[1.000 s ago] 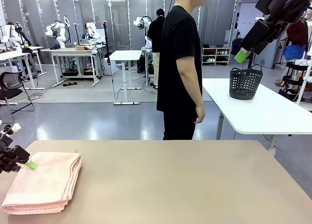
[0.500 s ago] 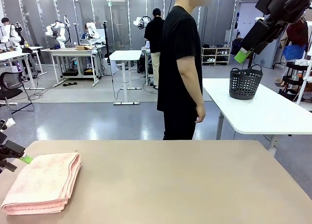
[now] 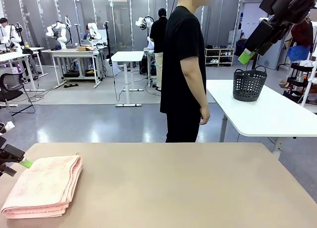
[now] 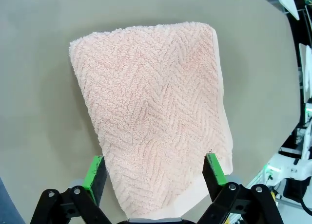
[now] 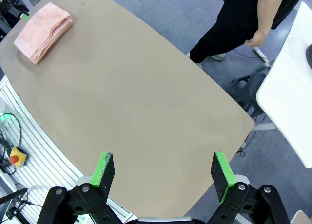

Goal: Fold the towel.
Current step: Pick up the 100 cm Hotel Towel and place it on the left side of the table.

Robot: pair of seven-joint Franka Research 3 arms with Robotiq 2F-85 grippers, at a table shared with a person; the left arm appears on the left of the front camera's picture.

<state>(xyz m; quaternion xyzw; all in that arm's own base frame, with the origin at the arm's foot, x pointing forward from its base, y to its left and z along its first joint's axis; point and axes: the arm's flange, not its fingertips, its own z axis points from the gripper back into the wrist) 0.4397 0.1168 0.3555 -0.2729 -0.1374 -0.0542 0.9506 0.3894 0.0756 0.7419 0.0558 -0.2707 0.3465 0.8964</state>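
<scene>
From the front, the towel (image 3: 44, 185) lies folded in a neat stack on the near left part of the table (image 3: 188, 188). The left gripper (image 3: 17, 161) sits at the picture's left edge, just beside the towel's far corner. The right gripper (image 3: 246, 57) is held up high, far from the towel. A person (image 3: 183, 69) stands across the table, hands down. I see no words or labels here.

In the left wrist view, the left gripper (image 4: 157, 173) hangs over the towel (image 4: 151, 112) with its jaws wide apart, holding nothing. The risk I see is that a pad could catch the top layer and pull the stack open if the arm drops or swings low. The terry cloth is soft and may drag easily.

In the right wrist view, the right gripper (image 5: 165, 170) is high up, jaws wide apart and empty. The towel (image 5: 43, 29) looks small and far away, so I cannot read any tag on it.
</scene>
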